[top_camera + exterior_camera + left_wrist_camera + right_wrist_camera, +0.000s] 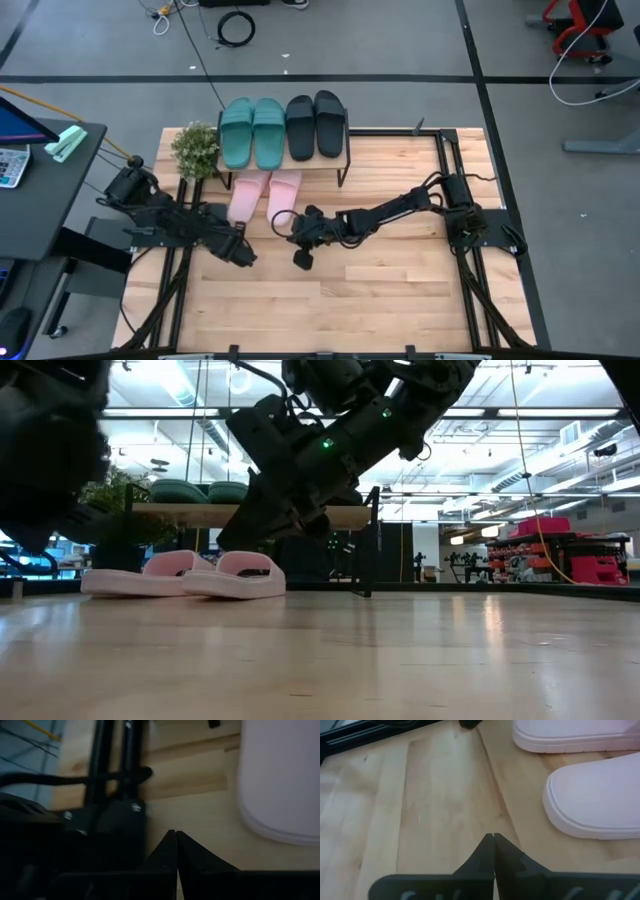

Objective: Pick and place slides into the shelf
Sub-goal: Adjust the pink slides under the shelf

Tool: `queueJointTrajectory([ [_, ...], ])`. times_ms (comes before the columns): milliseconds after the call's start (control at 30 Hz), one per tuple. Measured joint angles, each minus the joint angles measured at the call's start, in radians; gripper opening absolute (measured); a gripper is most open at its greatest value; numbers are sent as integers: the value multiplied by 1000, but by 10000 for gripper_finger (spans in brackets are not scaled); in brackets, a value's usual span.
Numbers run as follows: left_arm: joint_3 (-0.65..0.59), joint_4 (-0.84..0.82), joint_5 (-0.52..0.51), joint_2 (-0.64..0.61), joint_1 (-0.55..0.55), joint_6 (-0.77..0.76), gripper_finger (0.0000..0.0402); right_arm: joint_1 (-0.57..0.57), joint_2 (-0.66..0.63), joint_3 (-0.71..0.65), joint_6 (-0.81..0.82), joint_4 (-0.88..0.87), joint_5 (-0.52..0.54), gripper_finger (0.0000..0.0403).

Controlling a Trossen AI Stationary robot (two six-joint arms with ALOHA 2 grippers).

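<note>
Lying side by side on the table (400, 300) under the shelf (345, 150), pink slides (265, 192) sit just beyond both grippers. Right gripper (300, 258) & left gripper (243, 255): pinched closed, empty. Teal slides (252, 130), black slides (314, 122) up top. Near half of table bare.

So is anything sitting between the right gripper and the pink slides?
Nothing visible. The right gripper is shut over bare table, with the pink slides just ahead and only wood between them.
</note>
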Motion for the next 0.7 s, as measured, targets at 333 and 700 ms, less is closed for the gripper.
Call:
queueJointTrajectory([
  [333, 0, 95, 29, 0, 61, -55, 9, 2, 0, 0, -1, -1, 1, 0],
  [700, 0, 160, 31, 0, 61, -50, 11, 7, 0, 0, -62, -50, -57, 0],
])
